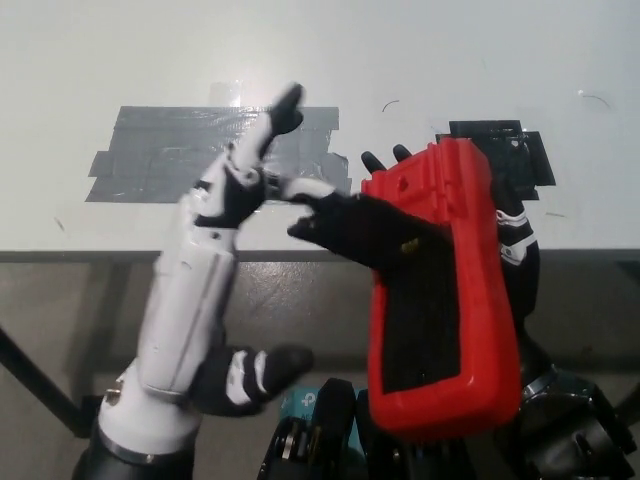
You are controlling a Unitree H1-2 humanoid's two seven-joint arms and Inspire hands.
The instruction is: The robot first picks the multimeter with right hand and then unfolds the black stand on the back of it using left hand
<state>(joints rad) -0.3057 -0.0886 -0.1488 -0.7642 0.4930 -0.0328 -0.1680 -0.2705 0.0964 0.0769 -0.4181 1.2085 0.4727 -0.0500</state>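
My black right hand holds the red multimeter upright above the table's front edge, its back facing the camera. The black stand on its back is swung out to the left at an angle. My white left hand is raised beside it with fingers apart; one fingertip touches the top edge of the stand, another points up toward the grey tape. Most of the right hand is hidden behind the multimeter.
A white table carries a grey duct-tape patch at the middle left and a black tape patch behind the multimeter. The table's front edge runs across the middle, with dark floor below.
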